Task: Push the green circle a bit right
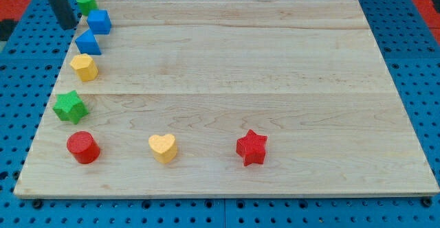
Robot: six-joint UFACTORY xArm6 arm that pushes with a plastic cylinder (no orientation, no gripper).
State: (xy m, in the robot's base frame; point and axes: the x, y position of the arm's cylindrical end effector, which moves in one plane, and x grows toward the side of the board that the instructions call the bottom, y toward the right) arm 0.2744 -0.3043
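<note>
the green circle (pixel 85 2) sits in the upper left corner of the frame, at the top of a column of blocks that runs down the left edge of the wooden board (pixel 234 84); just below and to its right is a blue cube (pixel 100 21), close enough that i cannot tell whether they touch; my tip (pixel 69 25) is just to the left of the circle and a little lower, near the board's left edge, apart from the circle as far as i can see; there are no fingers on this rod, so nothing opens or closes and nothing is held; to do the step well, i judge the tip should first rise toward the top of the frame until it is level with the circle's middle, then slide right in a short stroke and stop early, since only a small shift is asked; pushing from the present lower spot would likely send the circle up and off the board, or catch the blue cube; the circle is round seen from above, so it has no facing and no long axis; it stands upright
</note>
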